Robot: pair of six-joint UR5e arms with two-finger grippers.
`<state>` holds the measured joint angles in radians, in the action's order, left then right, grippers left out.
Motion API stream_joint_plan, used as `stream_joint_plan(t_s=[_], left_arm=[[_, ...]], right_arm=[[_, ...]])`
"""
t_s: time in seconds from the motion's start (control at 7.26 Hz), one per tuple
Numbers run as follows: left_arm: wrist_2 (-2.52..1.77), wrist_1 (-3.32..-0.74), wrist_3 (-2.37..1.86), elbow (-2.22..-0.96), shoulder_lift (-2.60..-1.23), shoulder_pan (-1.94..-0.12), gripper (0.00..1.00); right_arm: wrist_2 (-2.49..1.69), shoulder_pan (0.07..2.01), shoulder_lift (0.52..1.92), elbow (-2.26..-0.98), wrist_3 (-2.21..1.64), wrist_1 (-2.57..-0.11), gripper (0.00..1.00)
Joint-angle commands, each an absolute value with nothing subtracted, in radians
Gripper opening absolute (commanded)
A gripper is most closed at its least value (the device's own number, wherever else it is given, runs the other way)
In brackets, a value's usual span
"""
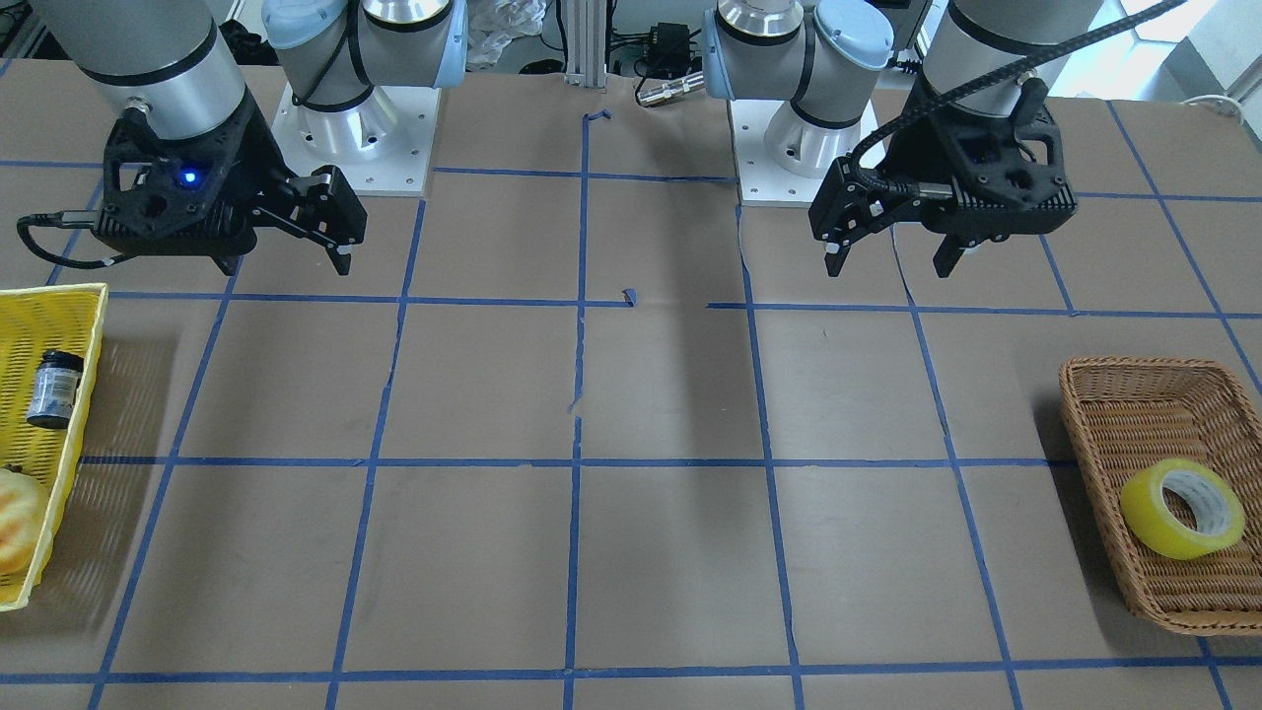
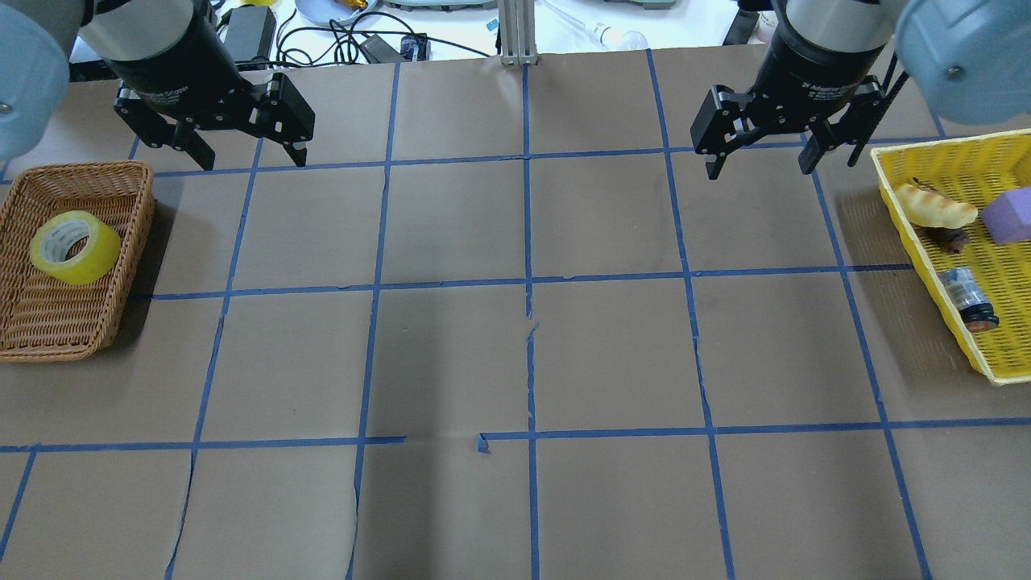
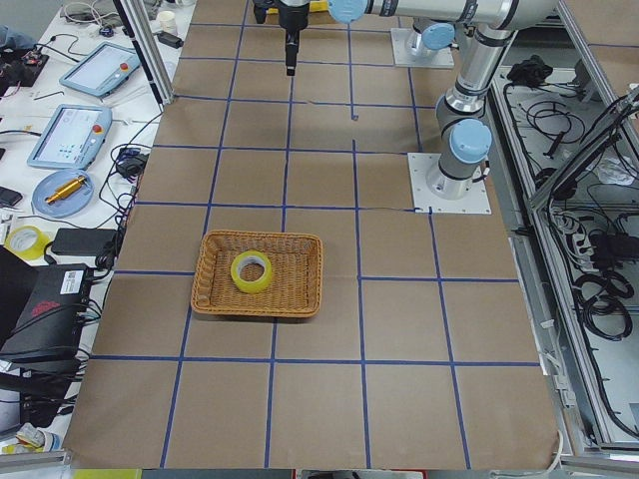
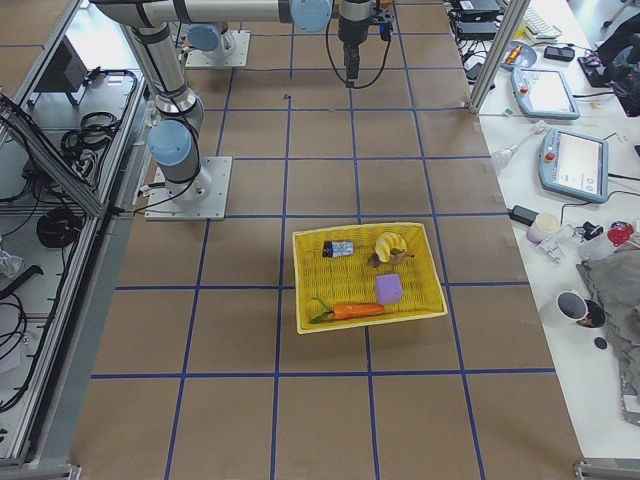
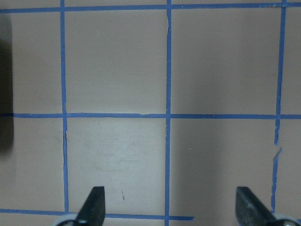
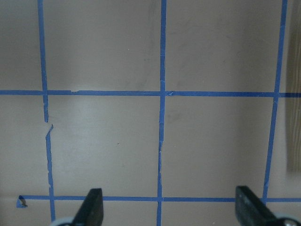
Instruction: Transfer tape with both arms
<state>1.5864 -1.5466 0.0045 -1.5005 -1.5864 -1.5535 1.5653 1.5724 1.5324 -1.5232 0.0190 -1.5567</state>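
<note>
Tape [image 2: 90, 259] inside wicker basket [image 2: 48, 340]; left arm [image 2: 161, 50], right arm [image 2: 821, 48] with jaws spread.

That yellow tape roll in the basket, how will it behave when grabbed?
The tape is a thick ring on a white core, so probably stiff. Its glossy side may slip. Lying flat in the wicker basket, it should not roll.

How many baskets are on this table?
2. A brown wicker basket sits on the robot's left side, holding the tape. A yellow basket sits on its right side, holding a small jar among other things. None seems hidden.
</note>
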Motion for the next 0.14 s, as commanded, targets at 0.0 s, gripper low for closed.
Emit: stream_joint_plan(t_s=[0.0], left_arm=[[1.586,-1.549,-0.008,-1.502,-1.583,-1.555,0.99]], right_arm=[[1.557,1.574,1.534,-1.523,0.017,-1.555,1.00]])
